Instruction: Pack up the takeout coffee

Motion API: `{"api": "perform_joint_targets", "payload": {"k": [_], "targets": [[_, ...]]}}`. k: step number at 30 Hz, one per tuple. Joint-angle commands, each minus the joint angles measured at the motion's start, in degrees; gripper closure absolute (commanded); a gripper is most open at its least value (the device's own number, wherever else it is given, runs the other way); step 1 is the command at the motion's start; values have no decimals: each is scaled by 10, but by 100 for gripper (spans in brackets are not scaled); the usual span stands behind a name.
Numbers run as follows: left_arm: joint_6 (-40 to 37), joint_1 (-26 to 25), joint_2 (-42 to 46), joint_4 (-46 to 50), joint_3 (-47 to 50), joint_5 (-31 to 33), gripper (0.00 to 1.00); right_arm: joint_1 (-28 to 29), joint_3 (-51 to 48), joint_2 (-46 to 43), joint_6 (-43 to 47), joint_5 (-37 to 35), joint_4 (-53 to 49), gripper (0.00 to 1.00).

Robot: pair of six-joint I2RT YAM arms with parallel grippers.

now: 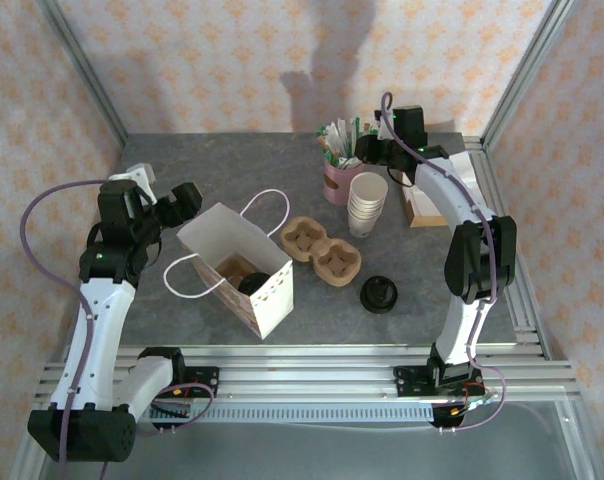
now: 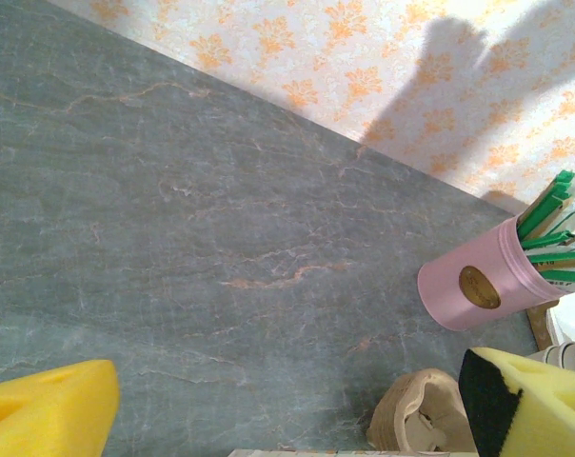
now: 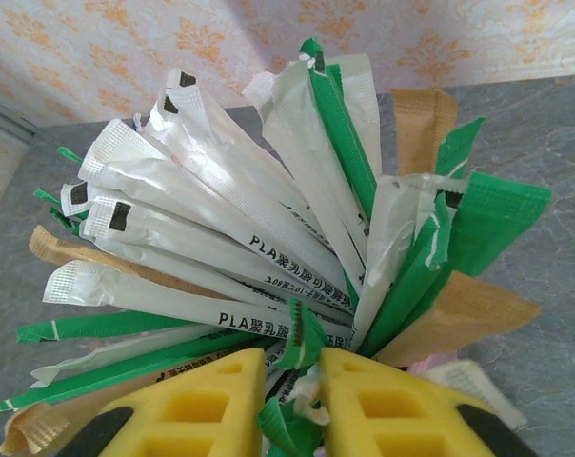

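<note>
the takeout coffee is already sitting inside the white paper bag, low and left of centre in the top view. its black lid is showing through the open mouth beside something brown, so the main packing is looking done, as far as i can judge. what seems to be remaining is the extras. the right tool, at the upper right of the top view, is pinching its yellow fingers nearly together on a green wrapper among the straws and sachets in the pink holder. the left tool is hanging wide open and gripping nothing, just left of the bag's upper edge.

right of the bag, a loose black lid is lying lower centre-right. a cardboard cup carrier is lying just above it, and a stack of white cups is standing higher again, just beside the holder. the table is showing a grey, marbled, matt top. behind it, walls papered in pale orange flowers are closing in the space, with metal posts running up the corners.
</note>
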State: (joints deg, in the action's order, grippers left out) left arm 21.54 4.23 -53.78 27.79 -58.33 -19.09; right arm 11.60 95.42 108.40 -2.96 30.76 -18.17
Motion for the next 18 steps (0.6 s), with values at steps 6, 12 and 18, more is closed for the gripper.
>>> {"api": "perform_joint_targets", "payload": {"k": [6, 12, 18], "targets": [[5, 3, -2, -3, -2, -5, 7, 2, 19, -11, 11, -32, -4, 84], [5, 3, -2, -2, -3, -4, 7, 3, 21, -27, -2, -33, 10, 86], [5, 4, -3, -3, -1, -3, 7, 3, 27, -36, -4, -46, 6, 86]]}}
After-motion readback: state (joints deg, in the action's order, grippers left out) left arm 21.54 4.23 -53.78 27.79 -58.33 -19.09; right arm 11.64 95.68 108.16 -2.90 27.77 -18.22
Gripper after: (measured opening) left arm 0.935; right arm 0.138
